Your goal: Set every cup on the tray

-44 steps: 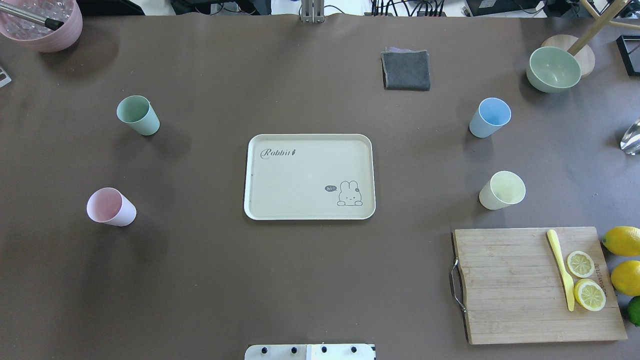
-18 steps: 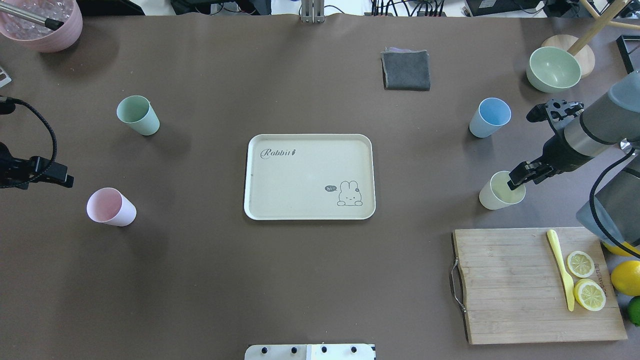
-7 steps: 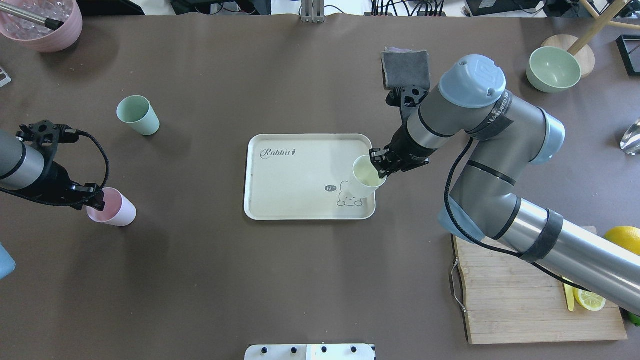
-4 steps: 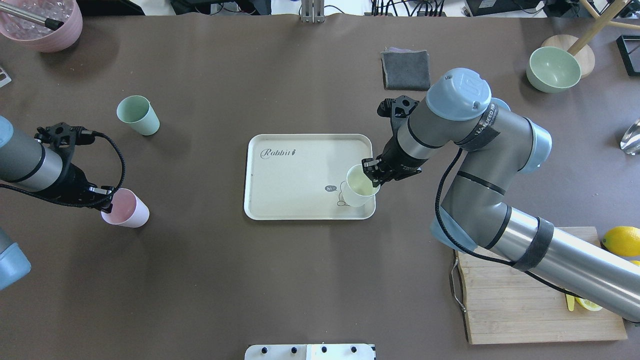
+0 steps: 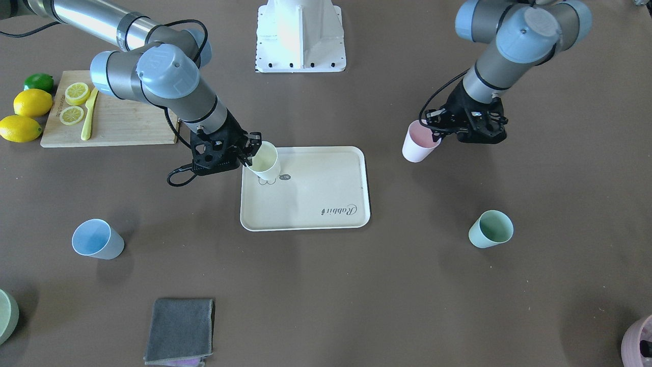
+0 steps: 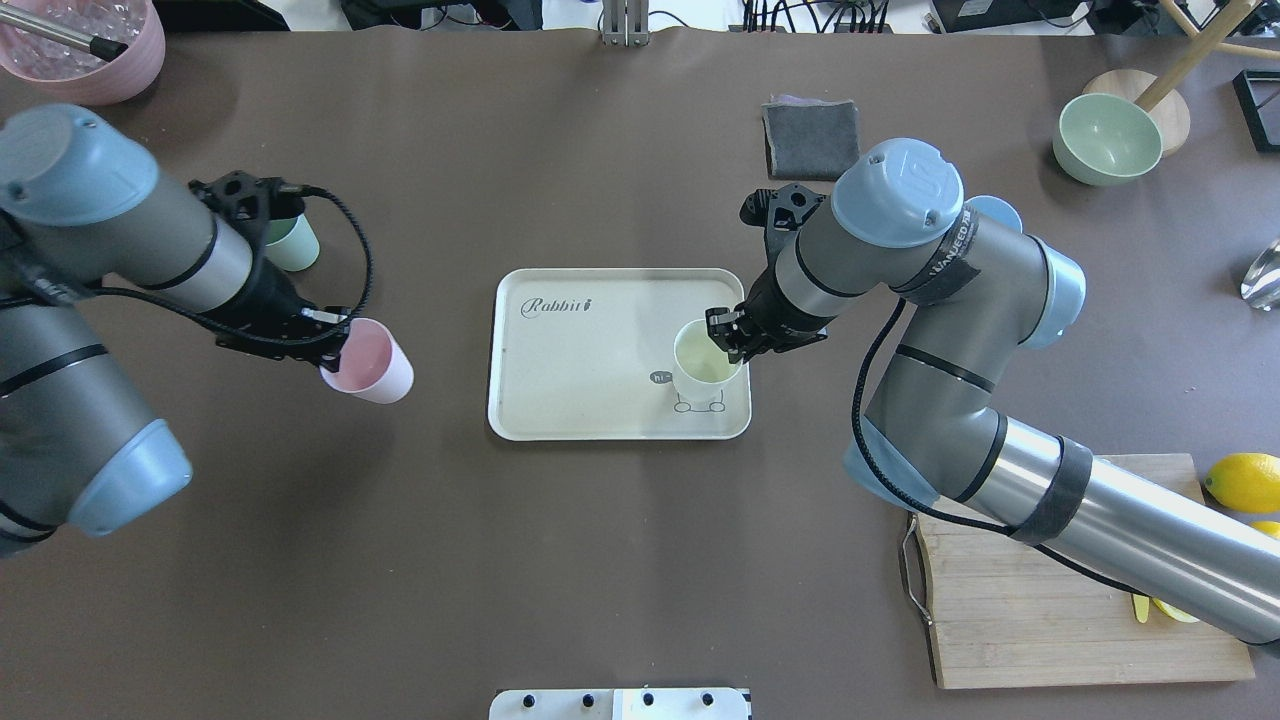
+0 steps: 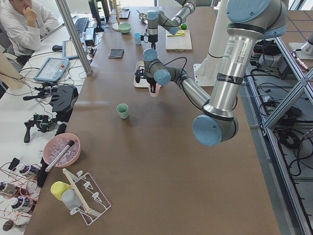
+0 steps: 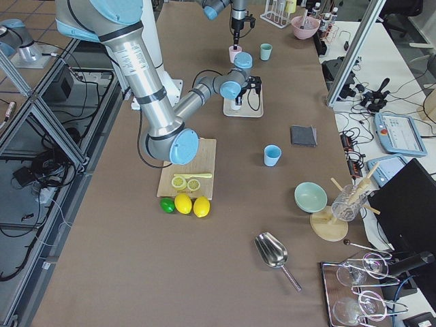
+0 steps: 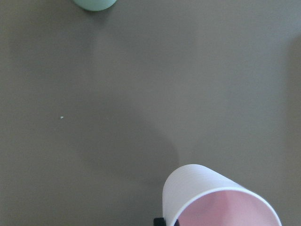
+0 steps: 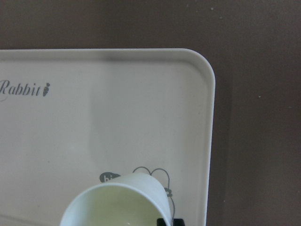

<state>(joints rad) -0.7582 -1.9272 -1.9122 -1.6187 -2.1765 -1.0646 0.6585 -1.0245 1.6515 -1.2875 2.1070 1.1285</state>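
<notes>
The cream tray (image 6: 600, 330) lies mid-table. My right gripper (image 6: 728, 338) is shut on the rim of the pale yellow cup (image 6: 705, 362) and holds it tilted over the tray's corner with the animal drawing; I cannot tell whether it touches. My left gripper (image 6: 335, 345) is shut on the pink cup (image 6: 372, 362) and holds it above the table, left of the tray. The mint green cup (image 6: 297, 243) stands behind my left arm, partly hidden. The light blue cup (image 5: 97, 239) stands on the table on my right side, mostly hidden by my right arm in the overhead view.
A wooden cutting board (image 5: 117, 117) with lemon slices and a yellow knife lies near right, with lemons (image 5: 30, 104) beside it. A grey cloth (image 6: 812, 140), a green bowl (image 6: 1105, 138) and a pink pot (image 6: 85, 45) sit at the far side.
My left gripper closed on the pink cup, lifted it and carried it right toward the tray. My right gripper carried the yellow cup to the tray and further left over it.
</notes>
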